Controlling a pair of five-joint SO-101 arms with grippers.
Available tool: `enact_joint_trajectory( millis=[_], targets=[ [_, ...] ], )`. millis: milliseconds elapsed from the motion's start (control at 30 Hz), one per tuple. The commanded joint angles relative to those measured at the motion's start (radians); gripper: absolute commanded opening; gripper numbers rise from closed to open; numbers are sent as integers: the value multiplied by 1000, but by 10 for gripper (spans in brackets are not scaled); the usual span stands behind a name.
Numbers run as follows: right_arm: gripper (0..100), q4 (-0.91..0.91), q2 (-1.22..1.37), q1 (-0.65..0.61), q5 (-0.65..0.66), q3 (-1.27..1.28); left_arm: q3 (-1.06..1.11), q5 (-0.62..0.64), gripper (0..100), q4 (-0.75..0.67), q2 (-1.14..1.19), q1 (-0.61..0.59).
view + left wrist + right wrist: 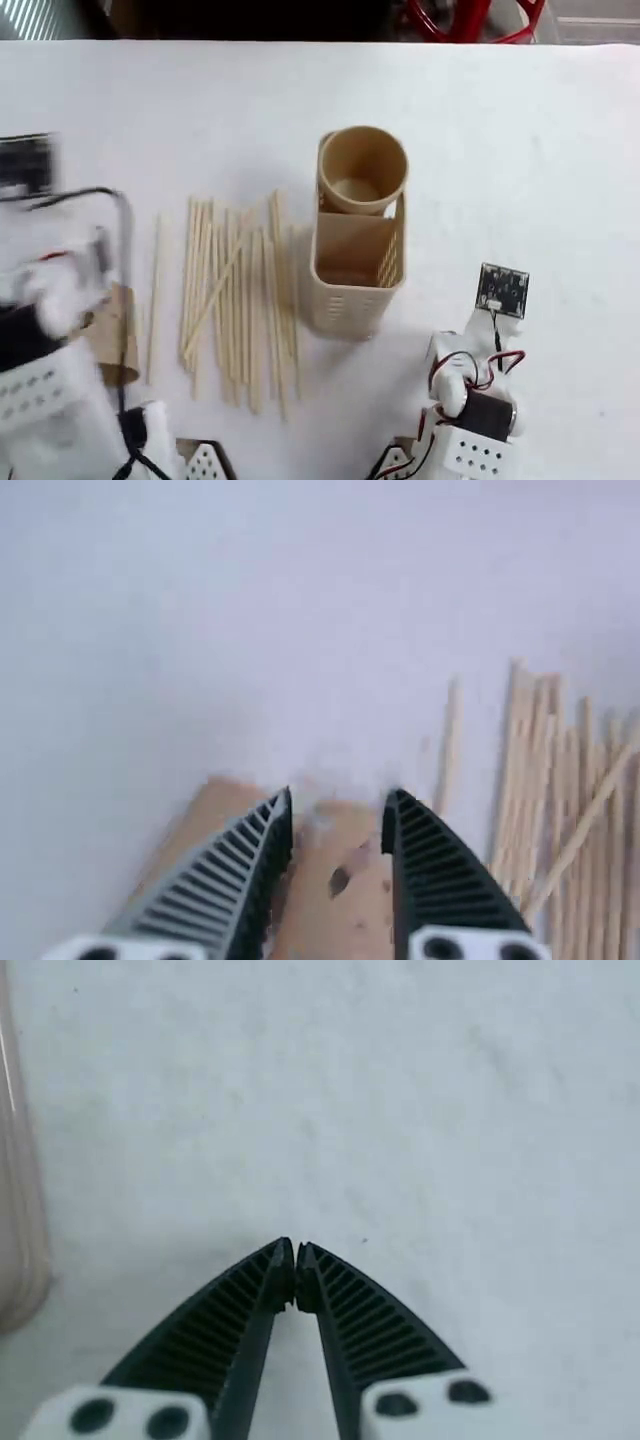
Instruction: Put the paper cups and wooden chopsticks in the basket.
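A cream perforated basket stands mid-table with one tan paper cup resting in its far end. Several wooden chopsticks lie loose on the table to the left of the basket and appear again in the left wrist view. A second brown paper cup lies on its side at the left, under the left arm. My left gripper is open, its fingers just over that cup. By the right arm, my right gripper is shut on nothing above bare table.
The white table has free room at the back and to the right of the basket. The basket's wall lies off to one side of the right gripper. Red chair legs stand beyond the far edge.
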Motion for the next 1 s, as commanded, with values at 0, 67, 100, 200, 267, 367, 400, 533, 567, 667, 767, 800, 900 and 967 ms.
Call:
enact_joint_trajectory(
  millis=[0, 67, 100, 200, 267, 367, 400, 533, 567, 667, 767, 800, 900, 967],
  targets=[
    [19, 5, -7, 7, 0, 9, -87, -164, 231, 157, -2, -262],
    [19, 5, -7, 7, 0, 9, -58, -224, 273, 187, -2, -380],
    [19, 5, -7, 7, 0, 9, -31, -252, 285, 195, -2, -426],
    [19, 5, -7, 7, 0, 9, 107, -353, 286, 178, -2, -545],
    [19, 5, -7, 7, 0, 9, 229, -446, 286, 129, -2, -616],
    [19, 5, -7, 7, 0, 9, 397, -520, 286, -5, -2, -665],
    [19, 5, -7, 7, 0, 9, 442, -523, 286, -54, -2, -665],
    [19, 5, -7, 7, 0, 9, 500, -485, 287, -190, -2, -665],
    [19, 5, -7, 7, 0, 9, 500, -474, 288, -204, -2, -665],
    [19, 5, -7, 7, 0, 9, 509, -465, 289, -229, 2, -665],
    [19, 5, -7, 7, 0, 9, 509, -465, 290, -261, 4, -665],
    [19, 5, -7, 7, 0, 9, 511, -465, 290, -270, 4, -665],
    [19, 5, -7, 7, 0, 9, 531, -463, 290, -308, -1, -665],
    [19, 5, -7, 7, 0, 9, 548, -463, 290, -330, -1, -656]
  ],
)
